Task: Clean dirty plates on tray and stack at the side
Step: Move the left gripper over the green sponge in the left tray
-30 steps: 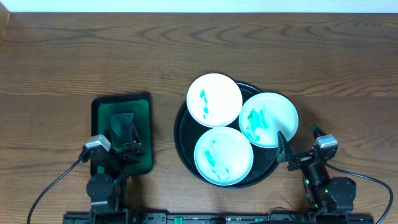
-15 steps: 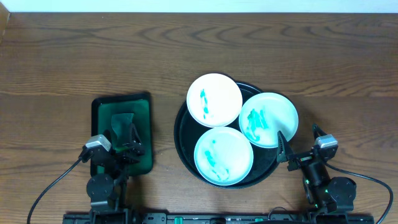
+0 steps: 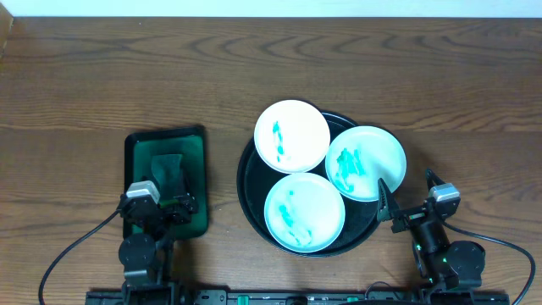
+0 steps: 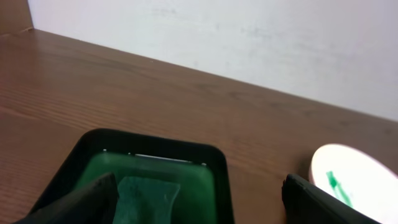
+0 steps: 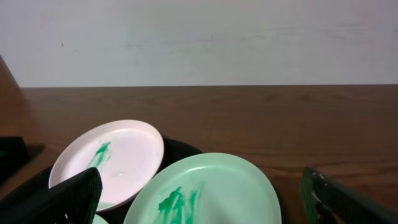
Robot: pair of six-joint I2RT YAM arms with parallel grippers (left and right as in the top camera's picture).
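Since all three plates carry teal smears, no cleaning is done and nothing is stacked yet. They sit on the round black tray, right of centre on the wooden table: far plate, right plate, near plate. The right plate hangs out past the tray rim and looks to overlap the near plate's edge. The far plate also pokes past the rim. They are crowded because the tray barely fits three.

The left gripper has its jaws spread wide with nothing held. It hangs high over the near end of the green rectangular tray. A green wiping pad lies in that tray; I cannot tell whether it is cloth or sponge. In the wrist view the pad sits just ahead of the left finger, not between the tips. My guess is the arm is staged there to pick up the wiper first.

The right gripper is also wide open and empty. It is parked just off the tray's right edge, with one finger well above the right plate's rim. There is no contact. It is likely placed there to grab or steady that overhanging plate, since its rim is the easiest to reach.

Step judged: wiper pickup, very start of the task. Risk: a rim pinch on an overlapping plate could drag its neighbour.
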